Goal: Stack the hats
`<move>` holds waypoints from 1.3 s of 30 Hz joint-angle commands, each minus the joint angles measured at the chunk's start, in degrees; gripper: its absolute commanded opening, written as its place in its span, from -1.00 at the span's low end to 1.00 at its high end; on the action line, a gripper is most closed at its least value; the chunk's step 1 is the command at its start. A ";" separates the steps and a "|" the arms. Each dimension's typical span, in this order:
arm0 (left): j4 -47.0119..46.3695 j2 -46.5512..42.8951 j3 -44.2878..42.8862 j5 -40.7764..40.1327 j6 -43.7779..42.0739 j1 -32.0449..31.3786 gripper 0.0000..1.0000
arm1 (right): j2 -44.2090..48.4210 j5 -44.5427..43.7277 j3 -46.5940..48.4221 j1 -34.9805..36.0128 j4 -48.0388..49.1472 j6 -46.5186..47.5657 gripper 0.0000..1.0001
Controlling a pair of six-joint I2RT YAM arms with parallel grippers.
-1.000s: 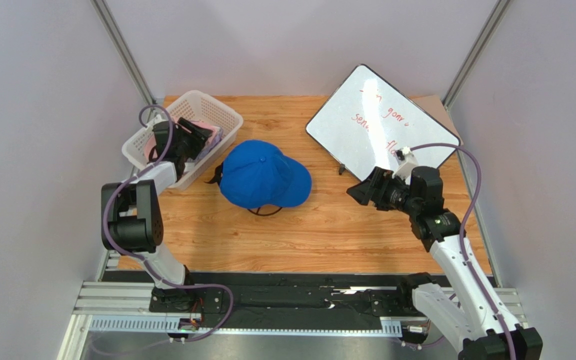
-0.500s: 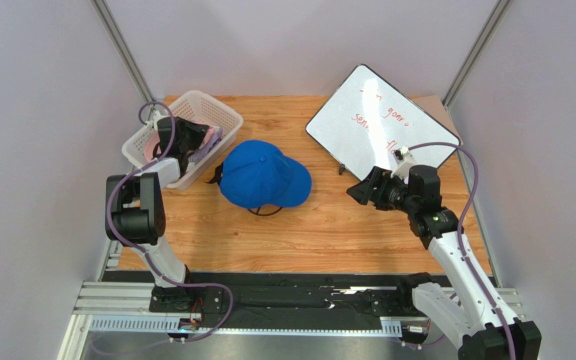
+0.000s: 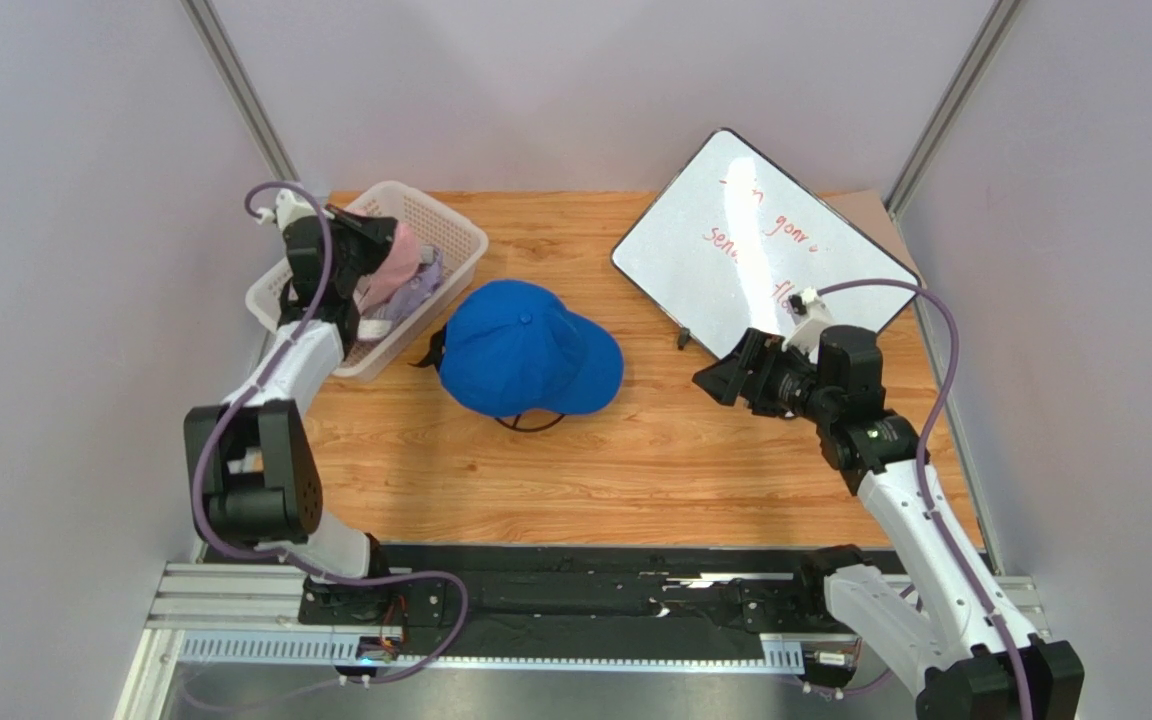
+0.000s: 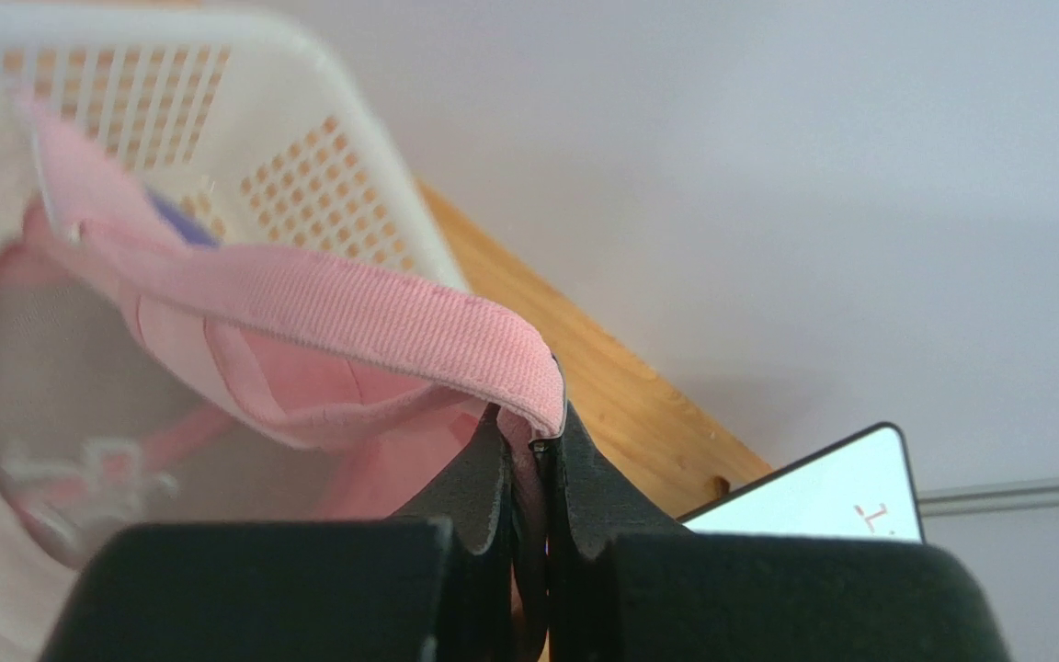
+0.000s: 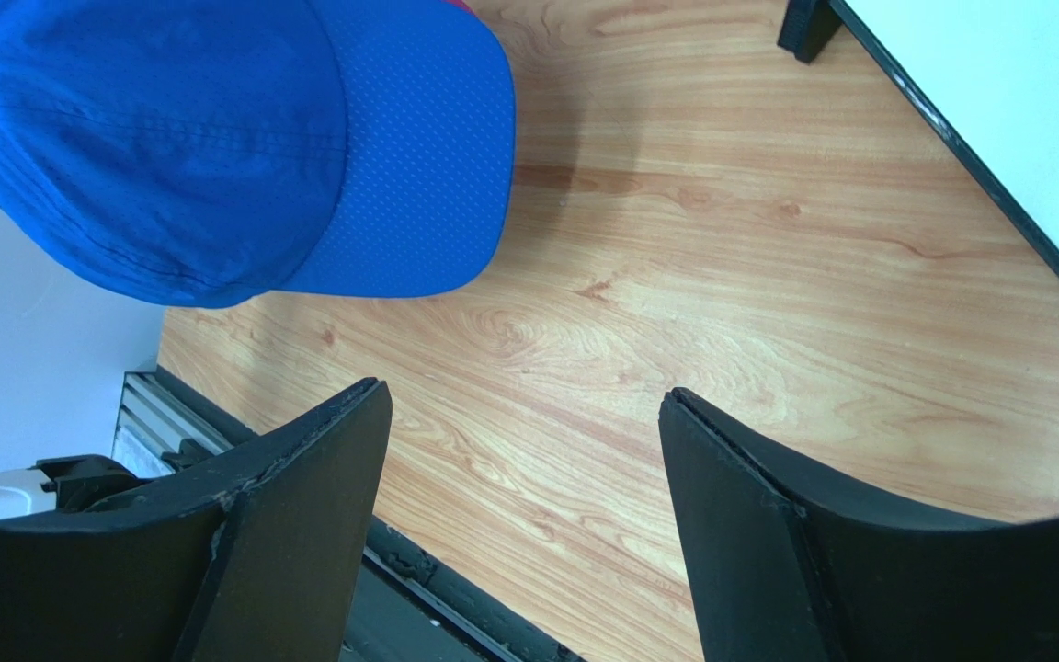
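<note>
The royal blue hat (image 3: 522, 348) sits domed in the middle of the table, its brim toward the right; the right wrist view shows it (image 5: 218, 138) at upper left. A light pink hat (image 3: 402, 255) rises out of the white basket (image 3: 440, 222) with my left gripper (image 3: 364, 252) shut on it. In the left wrist view the jaws (image 4: 532, 442) pinch the pink hat's edge (image 4: 300, 297). Lavender fabric (image 3: 414, 297) lies under it in the basket. My right gripper (image 3: 717, 383) hangs open to the right of the blue hat, its fingers (image 5: 524, 396) over bare wood.
A whiteboard (image 3: 755, 248) with red writing leans at the back right, close behind my right gripper. Thin black wire (image 3: 530, 425) pokes out under the blue hat's near edge. The basket stands at the table's back left corner by the wall.
My left gripper has shut on the pink hat and drawn it up and back out of the basket. The right arm has barely shifted.
</note>
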State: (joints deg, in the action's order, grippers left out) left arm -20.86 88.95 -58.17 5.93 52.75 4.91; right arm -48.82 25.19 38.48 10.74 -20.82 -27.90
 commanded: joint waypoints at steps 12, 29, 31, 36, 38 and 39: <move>14.35 -26.09 -15.56 1.17 -23.57 -1.57 -1.00 | 1.62 10.31 4.59 2.51 11.92 -5.84 0.54; 27.01 -22.68 -35.43 -15.24 -39.04 -35.22 -1.00 | -3.65 -5.59 14.07 34.07 21.61 -8.66 0.53; 26.49 -20.57 -36.57 -15.78 -39.39 -38.64 -1.00 | -3.92 -6.38 14.26 35.40 22.22 -9.71 0.53; 22.97 -16.27 -38.85 -16.65 -39.21 -44.18 -1.00 | -3.57 -5.06 6.63 36.10 33.20 -16.74 0.53; 23.32 -13.38 -41.40 -17.70 -40.00 -47.26 -1.00 | -3.39 -9.51 6.43 37.85 31.47 -13.34 0.54; 23.85 -12.40 -42.54 -20.76 -40.44 -48.49 -1.00 | -3.22 -11.98 6.78 40.30 29.89 -9.58 0.54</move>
State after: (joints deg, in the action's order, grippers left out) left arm 5.10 73.78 -94.59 -9.23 15.70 -39.46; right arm -52.47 20.75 46.28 46.78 6.42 -41.36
